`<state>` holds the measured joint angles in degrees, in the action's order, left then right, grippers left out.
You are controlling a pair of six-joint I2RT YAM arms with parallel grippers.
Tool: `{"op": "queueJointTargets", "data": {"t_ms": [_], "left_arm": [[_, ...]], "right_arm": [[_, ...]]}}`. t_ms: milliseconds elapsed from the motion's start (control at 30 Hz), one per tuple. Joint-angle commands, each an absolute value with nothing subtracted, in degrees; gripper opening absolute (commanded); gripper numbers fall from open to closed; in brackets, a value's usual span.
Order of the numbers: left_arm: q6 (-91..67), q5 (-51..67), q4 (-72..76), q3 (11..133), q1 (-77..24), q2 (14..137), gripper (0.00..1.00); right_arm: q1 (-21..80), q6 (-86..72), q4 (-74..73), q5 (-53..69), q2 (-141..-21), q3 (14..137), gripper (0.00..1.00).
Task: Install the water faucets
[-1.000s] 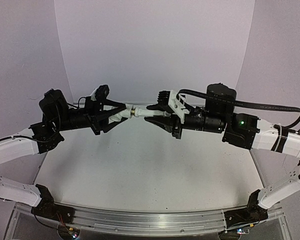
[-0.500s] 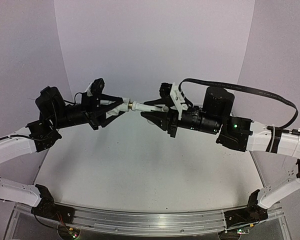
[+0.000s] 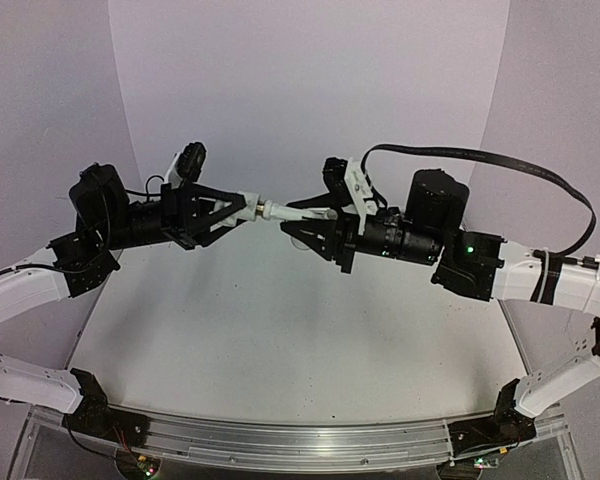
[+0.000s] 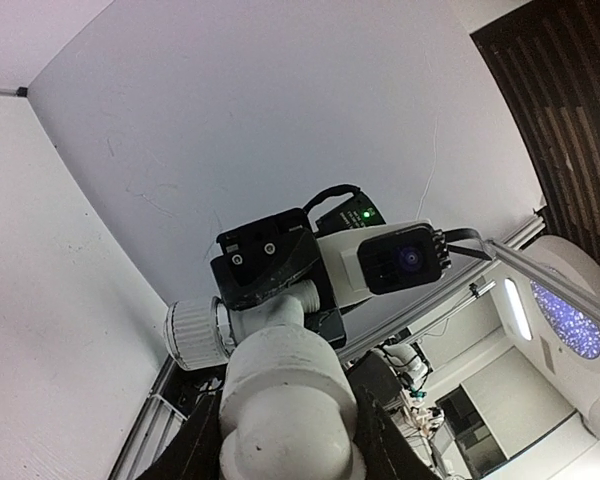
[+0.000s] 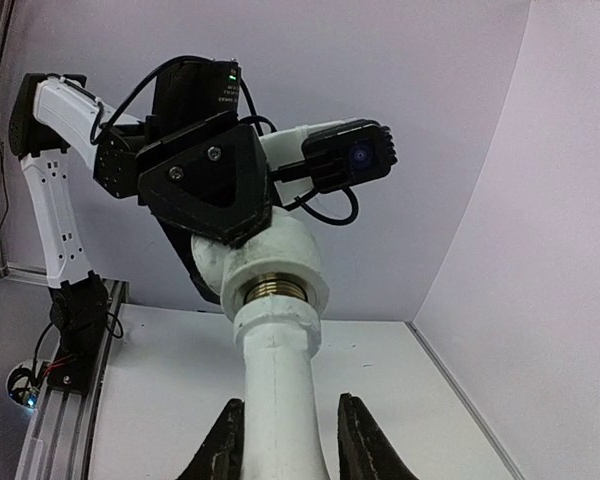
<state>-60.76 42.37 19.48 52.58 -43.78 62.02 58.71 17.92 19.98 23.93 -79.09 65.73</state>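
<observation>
White table (image 3: 280,340) below, lilac backdrop (image 3: 310,90) behind, and the work hangs in mid-air above that table's far half. There the left gripper (image 3: 238,208) is clamped narrowly round the elbow fitting (image 4: 280,400), and the right gripper (image 3: 310,213) pinches the tap (image 5: 275,370) likewise. The tap's brass thread (image 5: 273,288) sits in the elbow's mouth (held end to end, I'd guess, so one can turn against the other).

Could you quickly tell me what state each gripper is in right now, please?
Left gripper: closed on the white elbow fitting.
Right gripper: closed on the white tap.
</observation>
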Motion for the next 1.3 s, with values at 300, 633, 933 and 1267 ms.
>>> {"op": "queueJointTargets", "data": {"t_ms": [300,633,933,1267], "left_arm": [[-31.91,47.67,14.45,55.18,-46.58,66.21,0.00],[-8.81,49.90,9.76,57.05,-46.58,67.86,0.00],[11.41,50.92,3.80,61.47,-46.58,70.04,0.00],[38.46,51.96,-16.01,74.18,-46.67,78.62,0.00]], "right_arm": [[60.92,7.64,26.68,31.14,-83.98,70.17,0.00],[60.91,2.85,25.58,34.37,-84.20,71.77,0.00],[60.91,-2.20,23.43,36.51,-85.26,74.15,0.00],[60.92,-8.03,19.30,40.92,-87.51,79.11,0.00]]}}
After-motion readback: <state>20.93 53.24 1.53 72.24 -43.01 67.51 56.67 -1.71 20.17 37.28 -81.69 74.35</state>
